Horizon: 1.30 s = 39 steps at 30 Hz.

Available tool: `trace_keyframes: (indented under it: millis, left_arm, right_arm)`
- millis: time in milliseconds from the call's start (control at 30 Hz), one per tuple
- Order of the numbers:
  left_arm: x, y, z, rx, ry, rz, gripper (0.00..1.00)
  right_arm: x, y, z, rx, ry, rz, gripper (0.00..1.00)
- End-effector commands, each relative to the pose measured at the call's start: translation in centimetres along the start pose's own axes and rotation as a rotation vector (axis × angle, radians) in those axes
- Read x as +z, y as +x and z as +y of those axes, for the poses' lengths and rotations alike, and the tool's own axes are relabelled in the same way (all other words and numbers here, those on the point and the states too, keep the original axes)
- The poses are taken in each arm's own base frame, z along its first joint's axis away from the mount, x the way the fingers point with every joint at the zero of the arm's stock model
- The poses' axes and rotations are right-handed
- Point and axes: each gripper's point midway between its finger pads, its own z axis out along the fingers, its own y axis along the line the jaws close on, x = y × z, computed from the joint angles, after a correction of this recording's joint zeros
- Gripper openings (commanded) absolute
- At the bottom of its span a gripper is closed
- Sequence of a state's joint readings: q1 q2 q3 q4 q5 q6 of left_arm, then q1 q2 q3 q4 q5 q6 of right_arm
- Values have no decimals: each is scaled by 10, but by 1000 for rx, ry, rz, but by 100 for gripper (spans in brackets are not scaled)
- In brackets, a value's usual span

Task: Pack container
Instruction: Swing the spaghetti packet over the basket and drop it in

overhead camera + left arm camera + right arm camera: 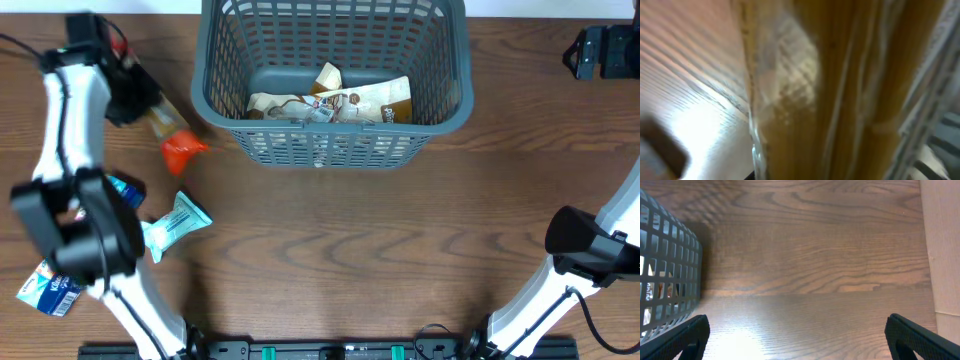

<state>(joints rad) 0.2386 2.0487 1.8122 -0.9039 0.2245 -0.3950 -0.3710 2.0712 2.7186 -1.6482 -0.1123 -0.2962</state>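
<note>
Gripping the clear orange-ended snack pack (172, 135) by the bench's (350, 240) far-left corner, left gripper (135, 100) is clamped, ready to carry it to the container (335, 150); right gripper (797, 335) hangs parted, clear.

a large dark slate-grey rectangular plastic basket (330, 145), with slotted lattice sides and a thick rim, is seen standing upright at the far middle of the wooden table (350, 250). a few snack packs (340, 100) are laid on its solid bottom.

White arm links (62, 120), black joints (85, 225), blocky black jaws.
</note>
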Motion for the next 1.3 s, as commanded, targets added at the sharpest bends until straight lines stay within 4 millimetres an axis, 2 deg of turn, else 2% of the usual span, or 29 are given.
trace_keyframes:
  millis: [0, 167, 300, 400, 533, 767, 867, 967, 1100, 1267]
  left_arm:
    - [-115, -22, -34, 276, 97, -265, 6]
    - [-203, -14, -61, 519, 143, -481, 6]
    - [-256, 14, -99, 852, 162, -637, 6]
    - [-279, 45, -133, 1133, 173, -720, 6]
    - [-296, 80, -171, 1398, 205, -807, 6]
    - [-319, 119, -230, 1601, 305, -974, 6]
    - [-319, 129, -247, 1684, 314, -1023, 6]
    - [-306, 139, -259, 1786, 305, -1018, 6]
    - [-278, 156, -275, 1889, 337, -964, 6]
    - [-234, 165, -290, 1985, 384, -884, 6]
  right_arm:
    - [0, -1, 1, -8, -10, -7, 99]
    - [-1, -3, 2, -9, -15, -13, 99]
    - [-1, -4, 1, -20, -12, -20, 99]
    - [-1, -4, 1, -20, -12, -20, 99]
    - [0, -4, 1, -20, -12, -20, 99]
    - [0, -4, 1, -20, -12, -20, 99]
    - [0, -4, 1, -21, -12, -20, 99]
    - [0, -4, 1, -27, -12, -20, 99]
    - [0, -4, 1, -26, -13, -19, 99]
    - [0, -3, 2, -26, -14, -15, 99]
